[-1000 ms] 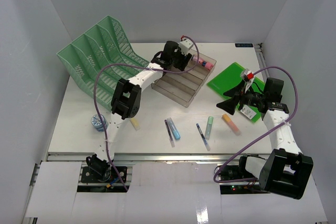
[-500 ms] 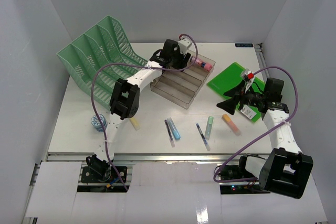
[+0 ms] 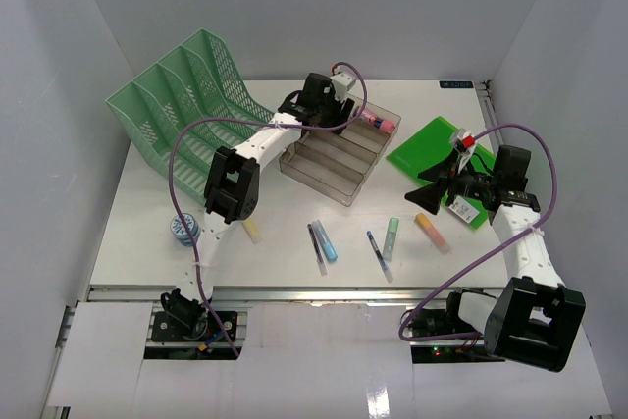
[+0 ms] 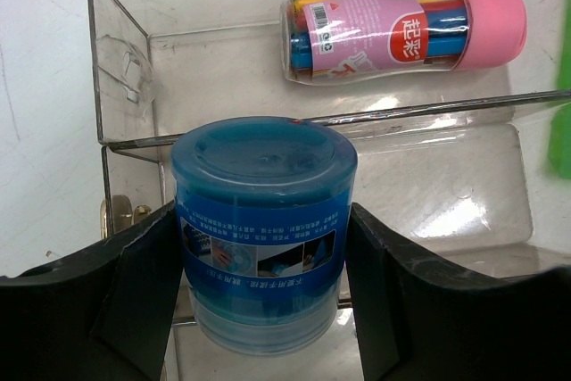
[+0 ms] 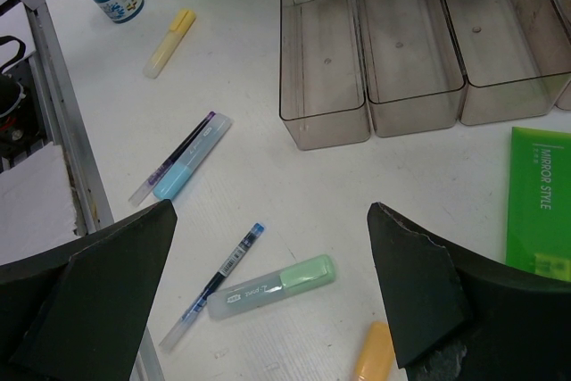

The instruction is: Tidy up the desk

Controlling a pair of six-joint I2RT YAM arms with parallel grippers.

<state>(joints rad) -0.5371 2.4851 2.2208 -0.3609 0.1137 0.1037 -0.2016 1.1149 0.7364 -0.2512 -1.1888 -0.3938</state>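
The white desk [image 3: 285, 213] carries scattered stationery. My left gripper [image 3: 326, 117] is shut on a blue-lidded round jar [image 4: 263, 229], its fingers [image 4: 134, 283] pressing both sides. It holds the jar over the left end of the clear smoky tiered tray [image 3: 339, 159]. A pink-capped tube of coloured pens [image 4: 401, 28] lies in the tray's top compartment. My right gripper [image 5: 272, 283] is open and empty above a green highlighter [image 5: 272, 287] and a blue pen [image 5: 214, 283].
An orange highlighter [image 3: 430, 231], a light blue highlighter [image 3: 325, 240] beside a purple pen [image 3: 316, 247], a yellow highlighter [image 3: 252, 231] and a small patterned blue tub [image 3: 183, 229] lie on the desk. The mint mesh file rack [image 3: 186, 110] stands back left. A green notebook [image 3: 439, 154] lies right.
My left gripper has shifted a little to the left with the jar, uncovering more of the pink-capped tube. The right arm has not moved.
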